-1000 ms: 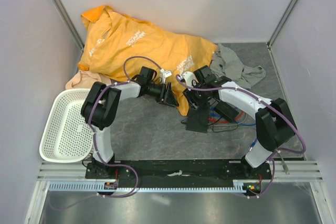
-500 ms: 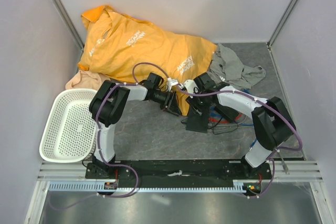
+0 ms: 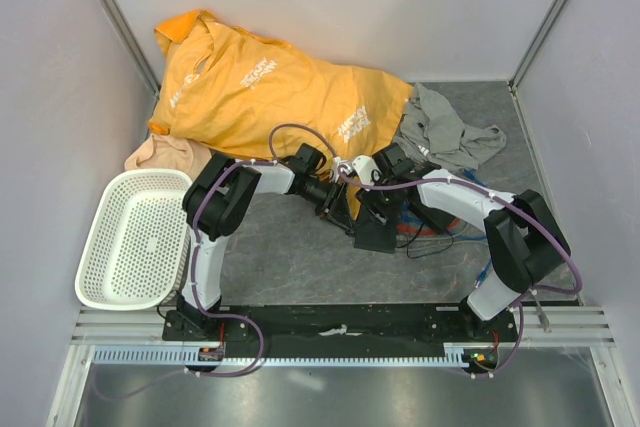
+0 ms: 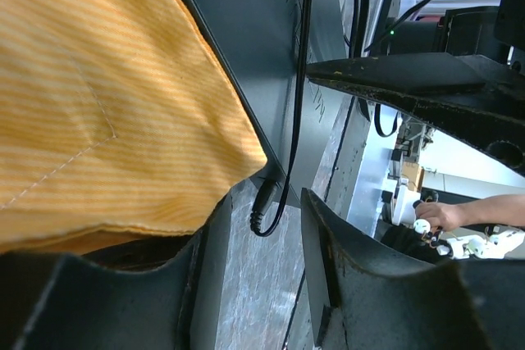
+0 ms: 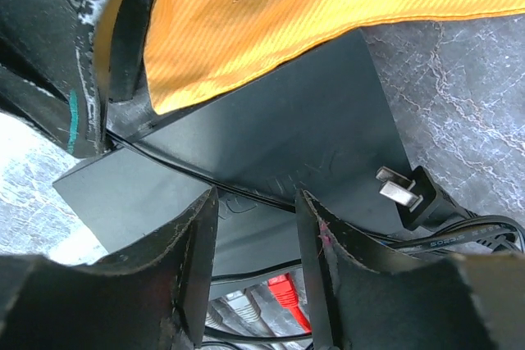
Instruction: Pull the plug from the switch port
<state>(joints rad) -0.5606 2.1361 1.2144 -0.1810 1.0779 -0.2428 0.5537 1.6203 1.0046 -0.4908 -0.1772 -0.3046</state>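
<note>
Now, switch box: flat and matte black, it lies on the table at the middle, just right of centre, with both arms meeting over its far-left edge.
Switch port: the socket is hidden under the shirt hem at the box's edge, so I cannot tell whether the plug is seated.
Plug: a small dark barrel at that edge; its thin cable loops back along the box.
Left gripper: the jaws are partly open on either side of the plug, with a gap showing at each side and nothing clamped.
Right gripper: partly open above the box top; the thin cable passes between its fingers, not pinched.
In the way: the orange shirt drapes its hem over the box's far corner and crowds both grippers.
Nearby: a two-prong mains plug lies against the box's right edge. A red connector sits among a tangle of red and blue cables to the right.
Further out: grey cloth far right, peach cloth at left, and a white mesh basket near left.
Change: since a second ago the left arm has reached rightward to the box, and the right gripper has come nearer over it. The box has not moved.
Surface: dark grey marbled table.
Room: pale walls on three sides and a metal rail at the near edge.
</note>
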